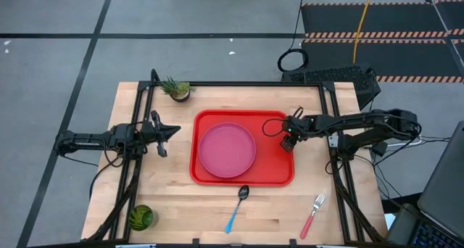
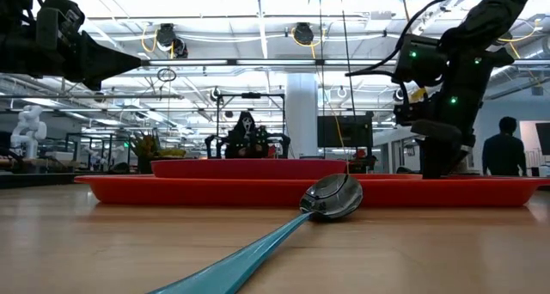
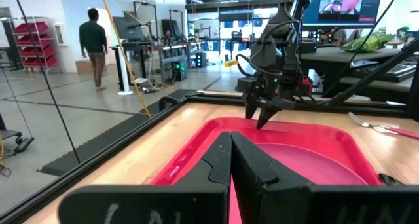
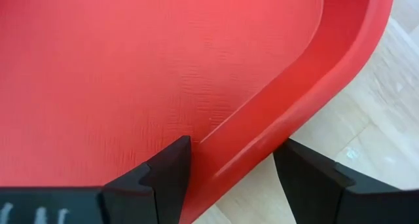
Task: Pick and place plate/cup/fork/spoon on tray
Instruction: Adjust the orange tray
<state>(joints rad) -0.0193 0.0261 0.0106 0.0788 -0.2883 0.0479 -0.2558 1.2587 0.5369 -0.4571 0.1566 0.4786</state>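
Observation:
The red tray (image 1: 279,172) lies in the middle of the table with the pink plate (image 1: 227,149) flat on its left half. My right gripper (image 1: 289,141) is open and points down over the tray's right rim; in the right wrist view (image 4: 229,168) one finger stands inside the rim and one outside. My left gripper (image 1: 171,130) is shut and empty, above the table left of the tray. The blue-handled spoon (image 1: 238,204) and the red-handled fork (image 1: 312,215) lie on the wood near the front edge. The green cup (image 1: 141,217) stands at the front left. My right gripper stands astride the tray's right rim (image 4: 262,129), near the far right corner, coming from above. One finger (image 4: 171,165) is inside the tray and the other (image 4: 304,175) is outside it. Whether either finger touches the rim, I cannot tell. The tray lies flat on the table.
A small spiky potted plant (image 1: 176,89) stands at the far left of the table. Black frame rails (image 1: 330,117) run along the table's left and right sides. Bare wood lies between the tray and the front edge. People show in the room beyond.

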